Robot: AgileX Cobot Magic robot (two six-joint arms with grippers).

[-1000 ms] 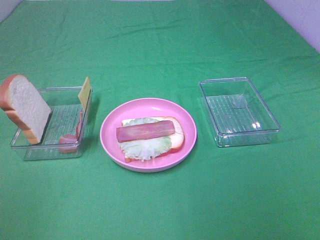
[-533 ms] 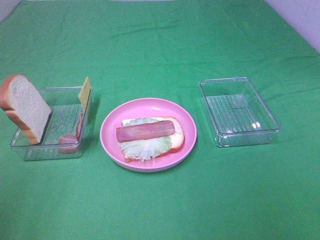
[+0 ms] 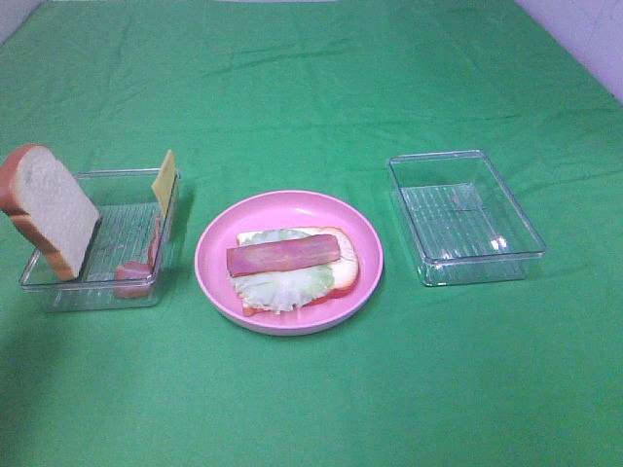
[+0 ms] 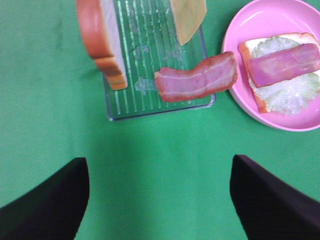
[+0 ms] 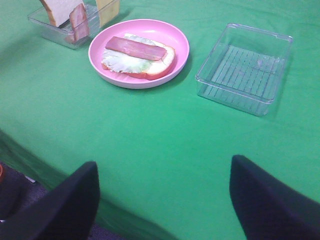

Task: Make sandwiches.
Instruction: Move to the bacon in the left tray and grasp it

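The sandwich stack (image 3: 289, 263) lies on the round pink plate (image 3: 219, 243): a bread slice, pale green lettuce (image 3: 277, 285) and a pink-red ham strip (image 3: 283, 255) on top. It also shows in the left wrist view (image 4: 282, 70) and the right wrist view (image 5: 137, 55). A second bread slice (image 3: 49, 209) stands on edge in the left clear tray (image 3: 92, 292), with a yellow cheese square (image 3: 164, 180) and another ham strip (image 4: 196, 77). My left gripper (image 4: 159, 167) is open and empty over the cloth in front of that tray. My right gripper (image 5: 164, 165) is open and empty, near the table's front edge.
An empty clear tray (image 3: 465, 216) stands right of the plate. A green cloth (image 3: 311, 88) covers the table. The table's front edge shows in the right wrist view (image 5: 30, 165). No arm shows in the exterior high view.
Nothing on the table has moved. A faint shadow has darkened the cloth at the front left.
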